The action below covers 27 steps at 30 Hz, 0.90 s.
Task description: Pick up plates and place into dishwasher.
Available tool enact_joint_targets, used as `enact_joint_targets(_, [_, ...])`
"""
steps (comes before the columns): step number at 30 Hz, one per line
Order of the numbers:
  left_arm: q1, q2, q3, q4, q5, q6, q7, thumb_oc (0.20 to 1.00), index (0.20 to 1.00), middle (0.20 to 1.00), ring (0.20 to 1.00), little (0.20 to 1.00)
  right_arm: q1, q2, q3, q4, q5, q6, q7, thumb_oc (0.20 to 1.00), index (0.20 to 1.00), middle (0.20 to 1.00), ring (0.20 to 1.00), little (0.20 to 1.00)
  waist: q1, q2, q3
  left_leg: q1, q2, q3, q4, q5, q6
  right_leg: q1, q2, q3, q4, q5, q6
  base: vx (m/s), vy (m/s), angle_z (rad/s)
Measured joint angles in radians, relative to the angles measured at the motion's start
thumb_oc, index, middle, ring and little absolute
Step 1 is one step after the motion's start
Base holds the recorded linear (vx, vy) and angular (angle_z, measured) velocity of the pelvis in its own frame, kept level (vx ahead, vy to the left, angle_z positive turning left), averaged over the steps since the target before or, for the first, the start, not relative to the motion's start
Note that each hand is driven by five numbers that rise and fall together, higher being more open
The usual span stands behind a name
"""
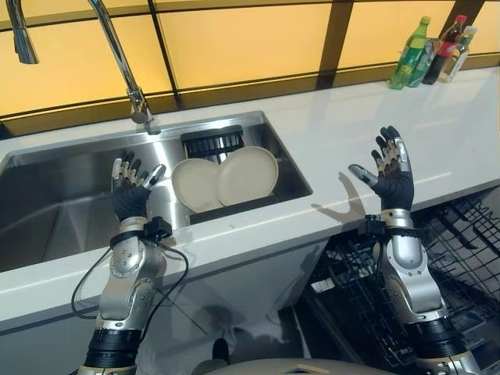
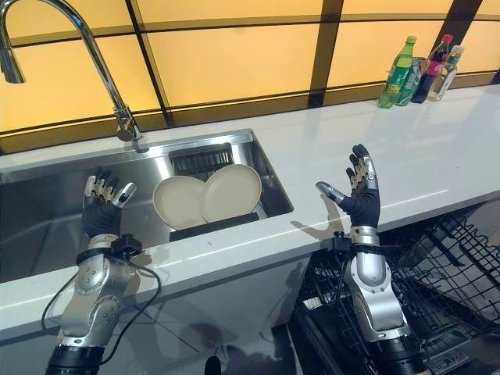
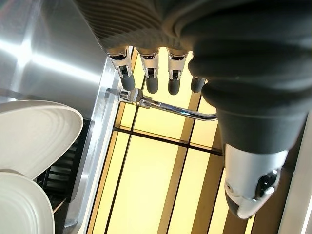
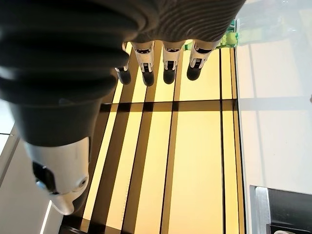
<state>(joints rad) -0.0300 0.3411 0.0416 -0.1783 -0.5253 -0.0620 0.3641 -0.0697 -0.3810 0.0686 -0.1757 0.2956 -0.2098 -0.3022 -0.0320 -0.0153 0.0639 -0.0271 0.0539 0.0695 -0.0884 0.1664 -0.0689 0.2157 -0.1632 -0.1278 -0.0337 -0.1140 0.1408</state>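
Leaning on edge in the sink, plates face forward, both hands' fingers spread.

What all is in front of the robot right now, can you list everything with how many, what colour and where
plates: two, cream, leaning on edge and overlapping in the right part of the sink
sink: one, steel, set in the counter on the robot's left
rack: one, dark, in the sink behind the plates
faucet: one, chrome, curved, behind the sink
counter: one, white, running across the scene
bottles: a few, one green and the rest darker, at the counter's far right corner
dishwasher rack: one, dark wire, open below the counter on the right
left hand: open, raised over the sink beside the plates
right hand: open, raised over the counter edge above the dishwasher rack
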Motion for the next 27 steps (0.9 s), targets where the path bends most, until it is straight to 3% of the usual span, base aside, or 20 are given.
enact_joint_targets(18, [0.000,0.004,0.001,-0.001,0.009,0.000,-0.026,1.000,1.000,1.000,1.000,1.000,0.007,-0.022,0.004,0.000,0.000,0.004,0.009,1.000,1.000,1.000,1.000,1.000,-0.002,0.000,0.000,0.001,0.011,0.001,0.000,0.001,-0.004,0.004,0.008,0.007,-0.008,0.003,-0.003,0.00,-0.045,0.00])
enact_joint_targets(27, [-0.007,0.070,0.001,0.003,0.082,0.008,-0.072,1.000,1.000,1.000,1.000,1.000,0.007,-0.053,0.004,0.000,0.001,0.040,0.010,1.000,1.000,1.000,1.000,1.000,-0.006,0.004,0.002,0.002,0.030,-0.002,0.001,0.008,-0.017,0.005,0.034,0.016,-0.017,0.009,-0.017,-0.01,-0.058,-0.01])
